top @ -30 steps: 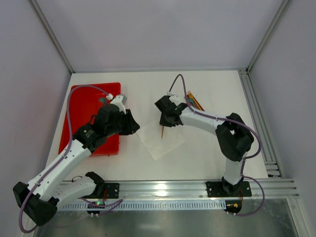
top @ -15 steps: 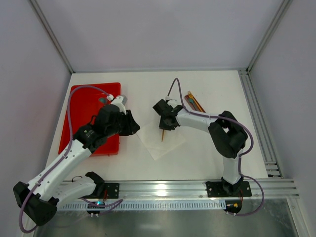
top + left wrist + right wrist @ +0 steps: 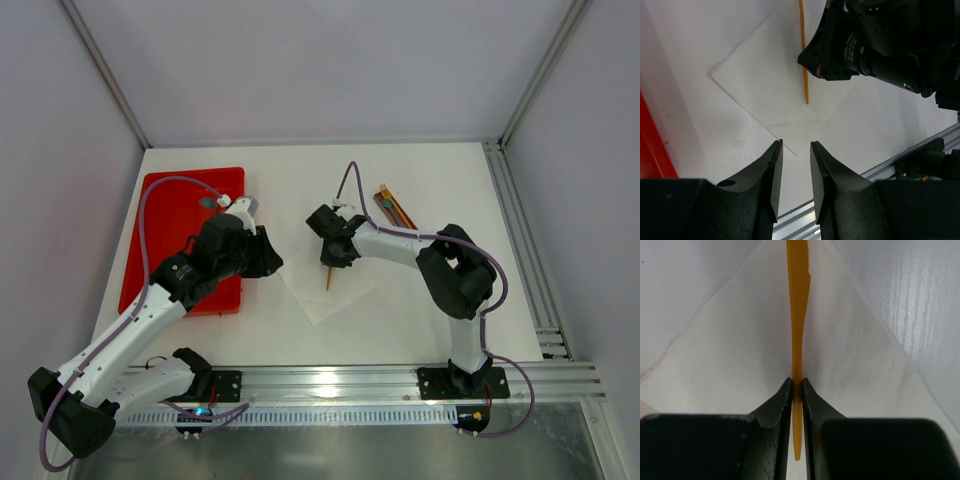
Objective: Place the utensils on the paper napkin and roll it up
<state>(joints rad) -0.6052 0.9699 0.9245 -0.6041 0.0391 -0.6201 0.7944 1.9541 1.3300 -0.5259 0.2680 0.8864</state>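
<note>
The paper napkin (image 3: 322, 285) lies flat in the middle of the table as a white square turned like a diamond. My right gripper (image 3: 331, 256) is shut on one orange utensil (image 3: 328, 277) and holds it over the napkin's far half. In the right wrist view the gripper (image 3: 797, 385) pinches the utensil (image 3: 797, 315) near its end, above the napkin (image 3: 740, 355). My left gripper (image 3: 272, 262) is open and empty at the napkin's left corner. In the left wrist view the gripper (image 3: 796, 150) points at the napkin (image 3: 765, 85) and the utensil (image 3: 803, 60).
Another orange utensil and a teal one lie in a reddish-brown case at the back right. A red tray (image 3: 165, 225) lies at the left under my left arm. An aluminium rail (image 3: 330, 380) runs along the near edge.
My right gripper has shifted a little left and nearer with the utensil, further over the napkin. My left arm has barely moved.
</note>
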